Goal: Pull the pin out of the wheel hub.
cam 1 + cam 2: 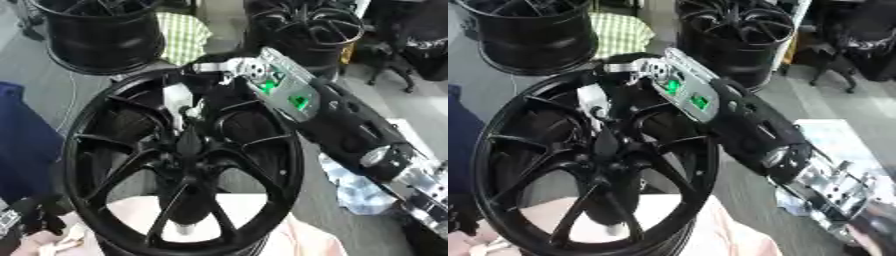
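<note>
1. The right arm comes in from the lower right of the frame and the right hand (188, 100) is buried in the upper centre of the wheel hub (184, 160), its pale fingers reaching left across the wheel's far edge. Whether they are curled round anything cannot be told; the spokes and the hand's own dark parts mask it.
2. The pin itself is hard to pick out. A pale stub (182, 229) shows low on the hub, near the bottom centre, but it may not be the pin at all. If the pin sits there, the hand is well apart from it and a pull here gets nothing.
3. The hub stands tilted on a pinkish cloth (297, 240). A pull off the pin's axis could rock or drag the whole wheel rather than free the pin.
4. Fingers reaching across the wheel's edge may snag as the hand draws back.
5. The left hand (31, 212) sits in the lower left corner, not bracing the rim, its fingers unclear.
</note>
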{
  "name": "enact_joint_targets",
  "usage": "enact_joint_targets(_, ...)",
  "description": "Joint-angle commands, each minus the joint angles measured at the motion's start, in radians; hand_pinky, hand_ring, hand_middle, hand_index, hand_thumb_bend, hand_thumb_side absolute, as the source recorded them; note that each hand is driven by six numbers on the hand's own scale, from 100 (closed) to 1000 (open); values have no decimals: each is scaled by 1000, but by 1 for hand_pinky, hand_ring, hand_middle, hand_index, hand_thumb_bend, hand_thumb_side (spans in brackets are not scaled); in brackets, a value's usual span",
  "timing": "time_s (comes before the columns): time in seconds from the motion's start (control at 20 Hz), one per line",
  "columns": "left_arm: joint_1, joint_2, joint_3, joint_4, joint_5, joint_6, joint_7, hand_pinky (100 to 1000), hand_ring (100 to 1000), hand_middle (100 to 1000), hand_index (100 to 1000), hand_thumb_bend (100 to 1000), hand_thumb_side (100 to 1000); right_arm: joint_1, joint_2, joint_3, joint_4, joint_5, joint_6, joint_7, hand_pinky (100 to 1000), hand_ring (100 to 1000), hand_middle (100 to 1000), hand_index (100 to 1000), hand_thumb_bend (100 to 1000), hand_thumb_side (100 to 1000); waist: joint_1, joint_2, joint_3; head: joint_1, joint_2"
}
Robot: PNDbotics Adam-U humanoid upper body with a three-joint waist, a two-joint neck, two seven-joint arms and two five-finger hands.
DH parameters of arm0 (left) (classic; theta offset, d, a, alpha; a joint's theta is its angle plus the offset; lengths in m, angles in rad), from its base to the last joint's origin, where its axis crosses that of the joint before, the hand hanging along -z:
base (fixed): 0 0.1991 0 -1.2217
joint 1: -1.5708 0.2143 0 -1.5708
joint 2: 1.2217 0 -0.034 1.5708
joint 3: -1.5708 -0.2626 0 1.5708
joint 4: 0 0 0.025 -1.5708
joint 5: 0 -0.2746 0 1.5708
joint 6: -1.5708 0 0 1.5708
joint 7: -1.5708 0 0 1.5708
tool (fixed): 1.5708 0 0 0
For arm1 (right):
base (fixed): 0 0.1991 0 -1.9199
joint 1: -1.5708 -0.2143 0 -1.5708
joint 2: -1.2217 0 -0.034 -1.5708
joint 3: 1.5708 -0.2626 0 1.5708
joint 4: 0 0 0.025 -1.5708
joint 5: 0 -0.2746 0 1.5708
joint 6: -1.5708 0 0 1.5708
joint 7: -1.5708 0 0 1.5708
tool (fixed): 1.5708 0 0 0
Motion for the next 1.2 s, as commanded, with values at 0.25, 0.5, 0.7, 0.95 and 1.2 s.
enact_joint_targets(0.25, -20, -1, -10, -26, 6, 2, 0, 600, 608, 627, 835, 100, 913, -12, -16, -12, -14, 12, 2, -21, 795, 833, 777, 867, 193, 287, 2, -3, 6, -10, -14)
enact_joint_targets(0.5, -26, -3, -17, -30, 6, 5, 0, 599, 608, 628, 835, 100, 914, -12, -8, -18, 1, 15, 3, -56, 775, 802, 715, 812, 152, 260, -5, 3, 17, -18, -20)
enact_joint_targets(0.7, -31, -5, -23, -34, 5, 8, 0, 599, 609, 629, 835, 100, 914, -12, -2, -21, 12, 11, 0, -90, 754, 768, 609, 732, 122, 245, -10, 6, 24, -23, -21)
enact_joint_targets(0.95, -35, -7, -32, -38, 4, 11, 0, 599, 610, 630, 836, 100, 917, -11, 0, -27, 22, 2, -2, -135, 720, 718, 509, 642, 100, 238, -14, 8, 31, -27, -25)
enact_joint_targets(1.2, -33, -8, -38, -37, 3, 12, 0, 598, 611, 631, 837, 100, 919, -8, -7, -45, 27, -28, 0, -210, 673, 650, 435, 568, 100, 233, -15, 5, 32, -26, -26)
